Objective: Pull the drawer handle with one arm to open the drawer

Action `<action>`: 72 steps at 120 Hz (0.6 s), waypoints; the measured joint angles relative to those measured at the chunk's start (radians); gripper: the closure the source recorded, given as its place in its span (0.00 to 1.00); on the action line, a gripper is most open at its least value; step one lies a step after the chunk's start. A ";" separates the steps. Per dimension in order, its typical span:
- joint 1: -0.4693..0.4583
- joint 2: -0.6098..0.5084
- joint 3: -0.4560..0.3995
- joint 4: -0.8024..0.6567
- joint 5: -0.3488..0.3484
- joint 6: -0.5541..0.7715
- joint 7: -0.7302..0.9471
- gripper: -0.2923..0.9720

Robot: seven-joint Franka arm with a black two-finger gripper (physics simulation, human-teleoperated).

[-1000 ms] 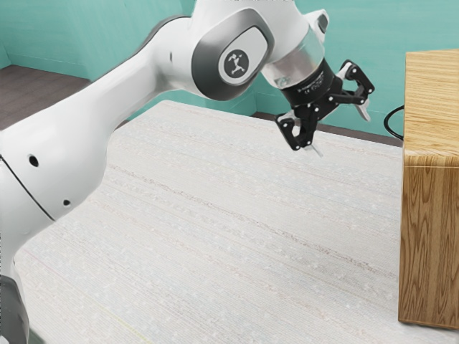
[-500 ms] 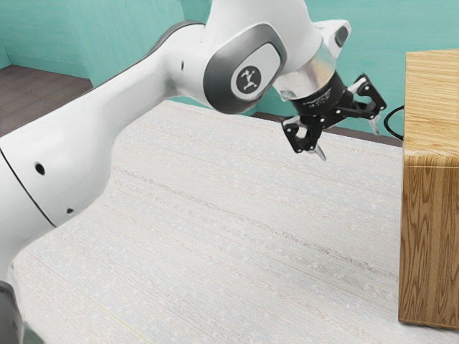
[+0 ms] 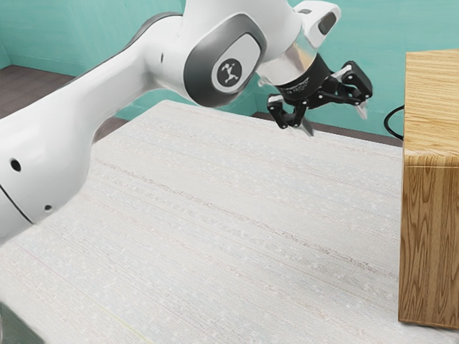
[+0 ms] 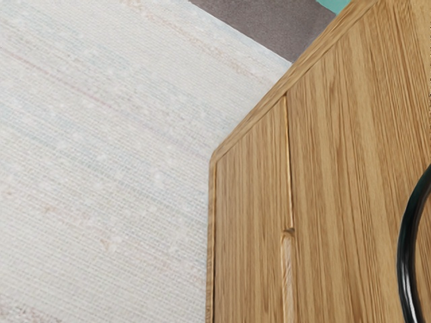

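So, looking at a white arm [image 3: 107,100] coming in from the exterior view's left, with the black gripper [image 3: 335,120] hanging in the air over the far part of the pale table [image 3: 215,229]. Fingers [image 3: 362,89] spread wide, gripping nothing, touching nothing. Aimed toward the exterior view's right, at the wooden drawer unit [image 3: 430,186] standing on the table over there. Can spot the black drawer handle [image 3: 391,122] as a thin curved loop sticking out of the unit's face on the arm's side, up near the top. Roughly level with the gripper and near it, but clearly apart, just open air in between. Over in the wrist view, more of the same: oak-grain panels of the drawer unit [image 4: 323,168] with thin seams running along the wood, a sliver of the handle [image 4: 408,256] as a dark arc just off the surface, and the table [image 4: 101,148] alongside. Honestly can't tell drawer open or shut from either view. Teal wall [image 3: 72,29] and a strip of dark floor [image 3: 29,86] in the background.
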 joint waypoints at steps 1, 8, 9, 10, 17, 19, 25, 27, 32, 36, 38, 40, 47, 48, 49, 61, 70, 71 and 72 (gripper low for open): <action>0.000 -0.001 0.001 -0.001 -0.001 0.001 0.003 0.23; -0.002 -0.008 0.007 -0.004 -0.006 0.004 0.020 0.23; -0.002 -0.009 0.008 -0.004 -0.006 0.004 0.022 0.23; -0.002 -0.009 0.008 -0.005 -0.007 0.004 0.025 0.23; -0.010 -0.010 0.008 -0.005 -0.016 0.006 0.037 0.23; -0.011 -0.010 0.009 -0.005 -0.024 0.007 0.037 0.23; -0.014 -0.011 0.009 -0.008 -0.053 0.008 0.029 0.23; -0.014 -0.011 0.009 -0.011 -0.065 0.009 0.024 0.23; -0.014 -0.012 0.009 -0.019 -0.094 0.009 0.010 0.23; -0.012 -0.013 0.010 -0.028 -0.113 0.010 -0.001 0.23; -0.011 -0.017 0.010 -0.033 -0.120 0.010 -0.007 0.23; -0.010 -0.020 0.010 -0.036 -0.127 0.010 -0.012 0.23; -0.008 -0.026 0.010 -0.044 -0.144 0.011 -0.030 0.24; -0.008 -0.026 0.011 -0.044 -0.146 0.012 -0.032 0.24; -0.007 -0.027 0.011 -0.045 -0.148 0.012 -0.035 0.24; -0.005 -0.028 0.021 -0.044 -0.162 0.014 -0.060 0.24; 0.000 -0.019 0.030 -0.037 -0.168 0.015 -0.075 0.24; 0.000 -0.018 0.031 -0.036 -0.168 0.015 -0.077 0.24; 0.000 -0.016 0.031 -0.034 -0.168 0.015 -0.079 0.24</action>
